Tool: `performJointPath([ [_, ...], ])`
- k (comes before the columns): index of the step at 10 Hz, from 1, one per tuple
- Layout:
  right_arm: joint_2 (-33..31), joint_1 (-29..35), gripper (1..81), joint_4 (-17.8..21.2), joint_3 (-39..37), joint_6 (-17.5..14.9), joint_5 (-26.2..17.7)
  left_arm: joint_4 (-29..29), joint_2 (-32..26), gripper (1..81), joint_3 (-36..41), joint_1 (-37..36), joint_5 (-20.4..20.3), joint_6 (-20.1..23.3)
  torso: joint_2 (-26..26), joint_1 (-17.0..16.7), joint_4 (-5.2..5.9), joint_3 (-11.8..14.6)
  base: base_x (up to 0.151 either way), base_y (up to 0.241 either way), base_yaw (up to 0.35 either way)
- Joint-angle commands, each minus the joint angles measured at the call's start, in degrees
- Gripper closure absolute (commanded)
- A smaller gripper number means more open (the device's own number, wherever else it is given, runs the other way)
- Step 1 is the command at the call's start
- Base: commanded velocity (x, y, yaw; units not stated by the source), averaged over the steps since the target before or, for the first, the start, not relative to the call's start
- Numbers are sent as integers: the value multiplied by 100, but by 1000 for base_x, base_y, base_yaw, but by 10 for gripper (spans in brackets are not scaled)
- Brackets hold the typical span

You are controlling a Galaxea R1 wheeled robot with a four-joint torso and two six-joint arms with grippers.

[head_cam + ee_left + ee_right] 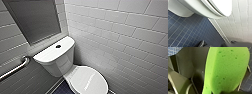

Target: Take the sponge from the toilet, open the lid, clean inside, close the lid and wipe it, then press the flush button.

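Looming at right wrist: sponge (226, 70), seemingly gripped; head view: lid (87, 80) down.

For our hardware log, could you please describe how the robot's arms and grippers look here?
The right arm's plate is matte dark grey and angular, with a lighter grey bracket and a thin curved pale rim beside it. The left arm's parts look black and blocky. I can make out no cables or markings.

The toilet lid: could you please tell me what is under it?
The lid lies shut over the bowl; below that, dark blue floor tiles. The bowl's inside is covered.
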Motion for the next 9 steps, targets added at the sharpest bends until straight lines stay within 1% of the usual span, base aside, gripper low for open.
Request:
performJointPath([
  [1, -119, -210, 811, -93, 67, -21, -437, -151, 34, 10, 144, -606, 392, -2, 0, 0, -447, 0, 0, 0, 0],
  [2, -127, -272, 811, -93, 49, -21, -437, -256, 69, 10, 143, -676, 392, -3, 0, 0, -173, 0, 0, 0, 0],
  [3, -110, -333, 811, -93, 40, -21, -437, -370, 87, 10, 143, -720, 392, -3, 0, 0, -313, 0, 0, 0, 0],
  [4, -83, -377, 811, -68, 40, -12, -437, -563, 113, 10, 100, -764, 400, -11, 0, 0, -426, 0, 0, 0, 0],
  [5, -31, -386, 811, -50, 23, -3, -437, -828, 131, 10, 29, -791, 401, -3, 0, 0, -448, 0, 0, 0, 0],
  [7, 91, -395, 811, -67, -109, -13, -428, -1214, 219, 10, -85, -835, 419, -3, 0, 0, -444, 0, 0, 0, 0],
  [9, 171, -395, 811, -58, -153, -21, -437, -1391, 333, 10, -156, -869, 322, -3, 0, 0, -444, 0, 0, 0, 0],
])
